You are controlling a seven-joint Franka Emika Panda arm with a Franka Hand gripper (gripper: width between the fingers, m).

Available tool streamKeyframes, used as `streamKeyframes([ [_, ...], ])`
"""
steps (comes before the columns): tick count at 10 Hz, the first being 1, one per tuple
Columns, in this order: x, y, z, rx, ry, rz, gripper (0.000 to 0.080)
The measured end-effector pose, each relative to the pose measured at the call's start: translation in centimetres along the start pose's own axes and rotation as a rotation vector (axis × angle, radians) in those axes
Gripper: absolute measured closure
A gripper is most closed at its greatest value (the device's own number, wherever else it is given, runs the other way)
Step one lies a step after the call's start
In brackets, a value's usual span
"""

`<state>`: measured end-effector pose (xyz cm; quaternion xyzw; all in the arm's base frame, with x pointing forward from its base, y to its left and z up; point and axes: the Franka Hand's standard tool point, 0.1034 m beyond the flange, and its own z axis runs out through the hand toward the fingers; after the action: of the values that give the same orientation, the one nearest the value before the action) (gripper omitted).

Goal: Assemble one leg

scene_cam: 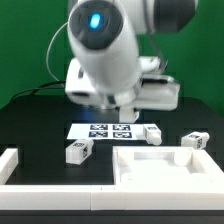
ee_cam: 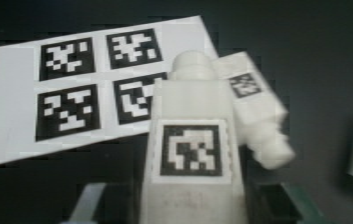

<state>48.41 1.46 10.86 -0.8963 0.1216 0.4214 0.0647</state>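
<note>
Smooth white plastic on the leg (ee_cam: 199, 140), matt with a faint sheen, a printed black-and-white tag on one face. Same matt white plastic on the large panel (scene_cam: 165, 165). Flat white marker board (ee_cam: 9, 100), matt, paper-like, with crisp black print. Dark, dull, non-reflective top on the bench (scene_cam: 40, 120). Glossy white shell on the arm (scene_cam: 110, 55), highlights on its curves.
</note>
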Motion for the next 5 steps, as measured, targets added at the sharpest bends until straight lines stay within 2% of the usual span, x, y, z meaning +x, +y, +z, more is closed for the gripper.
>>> streamKeyframes([
  [1,-0.4,-0.9,-0.9,-0.005,0.046,-0.003,0.0518],
  [2,0.2,-1.1,-0.9,0.001,0.12,-0.013,0.0518],
  [5,0.3,-2.0,-1.9,0.017,0.322,-0.03,0.0517],
])
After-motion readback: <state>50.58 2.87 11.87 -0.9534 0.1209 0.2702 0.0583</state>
